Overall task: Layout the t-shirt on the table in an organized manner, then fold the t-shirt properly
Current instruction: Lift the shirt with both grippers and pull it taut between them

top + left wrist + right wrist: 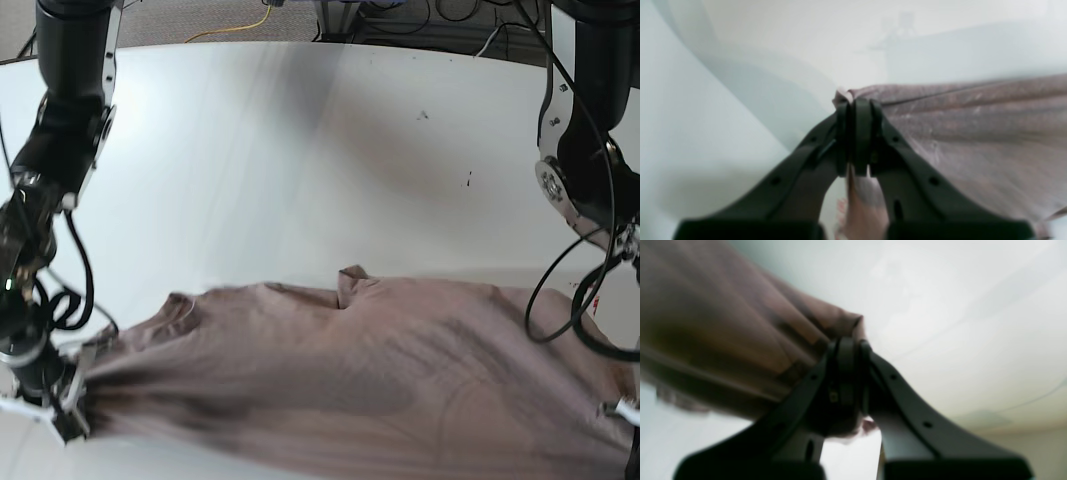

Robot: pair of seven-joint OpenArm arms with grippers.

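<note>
The mauve-brown t-shirt (350, 370) is stretched wide across the near part of the white table (300, 150), pulled taut between both arms. In the base view my right gripper (75, 405) holds its left end, and my left gripper (625, 410), mostly cut off by the frame, holds its right end. In the left wrist view the left gripper (853, 103) is shut on a bunched corner of the t-shirt (973, 133). The right gripper (848, 346) is shut on a gathered edge of the t-shirt (723, 340), which fans out to the left.
Both arms rise along the table's left (60, 120) and right (585, 150) sides, with looping black cables (560, 300) near the shirt's ends. A dark speck (468, 180) and a small red mark (585, 290) lie on the tabletop. Wires (420, 20) lie beyond the far edge.
</note>
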